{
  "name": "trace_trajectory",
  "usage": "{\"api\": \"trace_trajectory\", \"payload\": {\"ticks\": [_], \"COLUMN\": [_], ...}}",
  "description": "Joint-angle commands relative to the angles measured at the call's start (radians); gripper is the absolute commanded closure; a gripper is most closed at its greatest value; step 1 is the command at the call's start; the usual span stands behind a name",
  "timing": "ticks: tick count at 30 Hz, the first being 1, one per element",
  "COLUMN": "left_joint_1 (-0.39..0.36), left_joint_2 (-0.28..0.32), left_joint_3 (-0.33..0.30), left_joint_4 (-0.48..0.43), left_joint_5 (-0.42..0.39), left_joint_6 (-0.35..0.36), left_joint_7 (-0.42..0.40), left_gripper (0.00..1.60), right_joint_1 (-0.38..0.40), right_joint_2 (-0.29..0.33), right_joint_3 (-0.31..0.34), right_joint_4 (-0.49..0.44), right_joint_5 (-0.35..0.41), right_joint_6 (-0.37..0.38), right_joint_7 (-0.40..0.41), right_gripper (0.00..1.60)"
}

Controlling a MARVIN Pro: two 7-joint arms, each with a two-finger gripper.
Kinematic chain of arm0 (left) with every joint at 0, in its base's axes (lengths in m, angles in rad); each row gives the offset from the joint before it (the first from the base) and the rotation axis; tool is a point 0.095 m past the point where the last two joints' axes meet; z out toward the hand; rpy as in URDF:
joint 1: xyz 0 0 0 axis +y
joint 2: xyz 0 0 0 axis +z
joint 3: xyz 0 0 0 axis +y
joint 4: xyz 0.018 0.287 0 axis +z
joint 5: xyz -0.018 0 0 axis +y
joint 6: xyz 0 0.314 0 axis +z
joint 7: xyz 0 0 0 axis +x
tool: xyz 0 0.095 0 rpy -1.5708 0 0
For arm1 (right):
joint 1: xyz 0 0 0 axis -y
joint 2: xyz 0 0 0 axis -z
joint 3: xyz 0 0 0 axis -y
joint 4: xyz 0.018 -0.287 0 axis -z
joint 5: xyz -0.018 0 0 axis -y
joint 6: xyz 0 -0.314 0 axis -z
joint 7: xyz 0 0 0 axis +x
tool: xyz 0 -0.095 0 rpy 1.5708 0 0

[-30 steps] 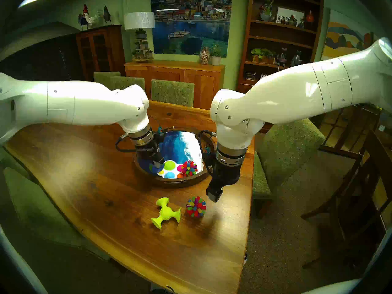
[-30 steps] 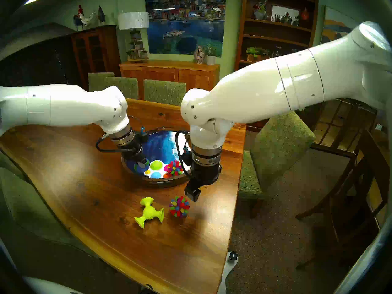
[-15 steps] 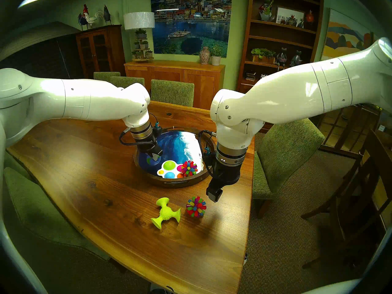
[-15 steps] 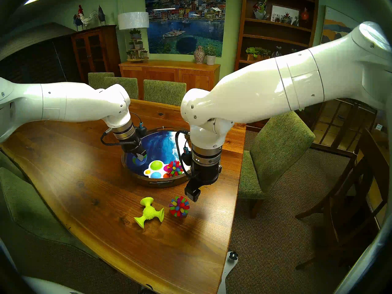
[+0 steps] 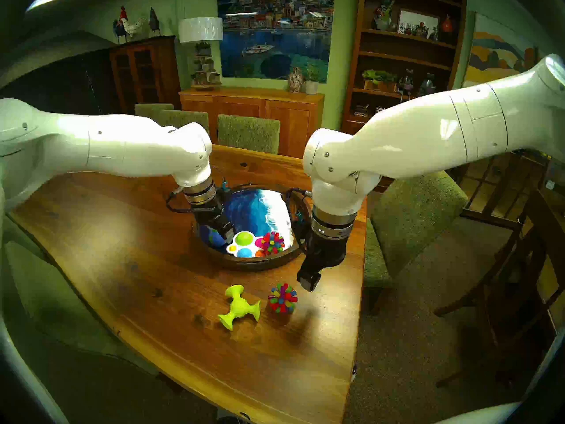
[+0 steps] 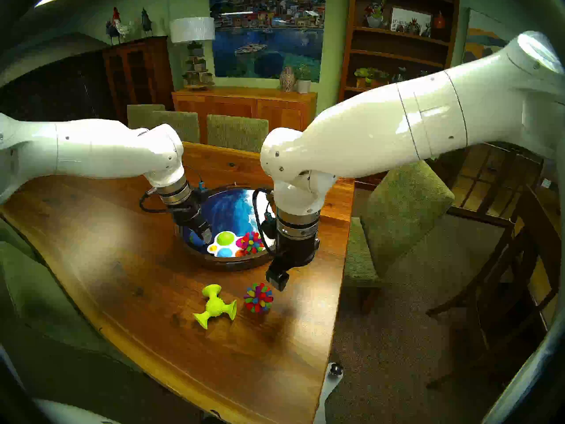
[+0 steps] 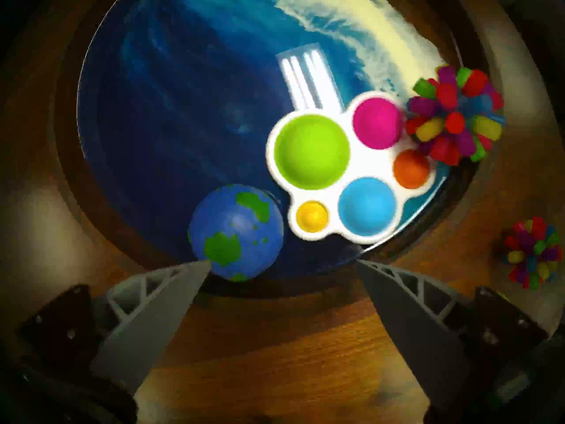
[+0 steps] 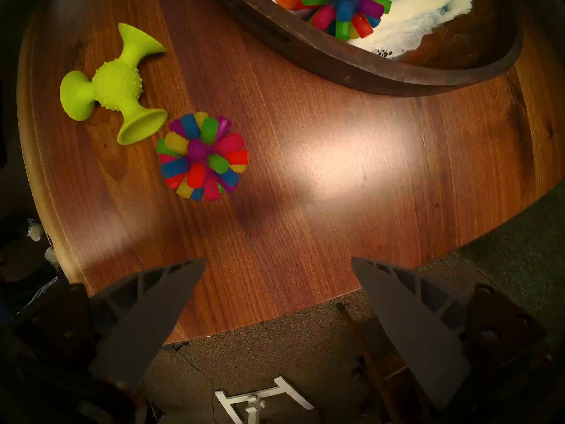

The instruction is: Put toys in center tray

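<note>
I see my left tool (image 7: 282, 262) wide and empty over the tray (image 5: 244, 262); the globe ball (image 7: 236, 232) lies inside, beside the dome board (image 7: 348, 166) and one spiky ball (image 7: 455, 114); my right tool (image 8: 278, 262) is wide too, near the second spiky ball (image 8: 202, 156) and green suction toy (image 8: 114, 84) on the counter (image 8: 336, 169); the rim stands between.

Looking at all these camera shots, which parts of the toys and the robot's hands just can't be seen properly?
- Globe ball: head views, mostly behind the left gripper; whether a fingertip touches it is unclear.
- Tray: right wrist view, cut off by the top edge.
- White board with coloured domes: head views, one end hidden by a spiky ball.
- Right gripper: head views, fingers hidden by its body.
</note>
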Motion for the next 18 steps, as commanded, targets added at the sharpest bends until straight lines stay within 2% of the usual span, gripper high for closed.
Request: {"api": "trace_trajectory", "payload": {"ticks": [1,5,12,13,18], "left_joint_1": [-0.101,-0.138,-0.173,-0.185,-0.203], "left_joint_2": [0.091,0.132,0.148,0.162,0.175], "left_joint_3": [-0.093,-0.099,-0.046,-0.036,-0.005], "left_joint_4": [-0.112,-0.215,-0.345,-0.386,-0.460], "left_joint_5": [0.040,0.055,0.071,0.078,0.092], "left_joint_6": [-0.002,-0.002,-0.002,-0.002,-0.002], "left_joint_7": [-0.006,-0.027,-0.066,-0.069,-0.082], "left_gripper": [0.00,0.00,0.00,0.00,0.00], "right_joint_1": [0.014,0.013,0.012,0.012,0.012], "right_joint_2": [0.001,0.001,0.001,0.001,0.002], "right_joint_3": [0.011,0.011,0.011,0.011,0.012], "right_joint_4": [0.003,0.003,0.003,0.003,0.003], "right_joint_5": [0.000,0.000,-0.001,-0.001,-0.001], "right_joint_6": [-0.001,-0.001,-0.001,-0.001,-0.001], "right_joint_7": [0.000,0.000,0.000,0.000,0.000], "right_gripper": [0.00,0.00,0.00,0.00,0.00]}}
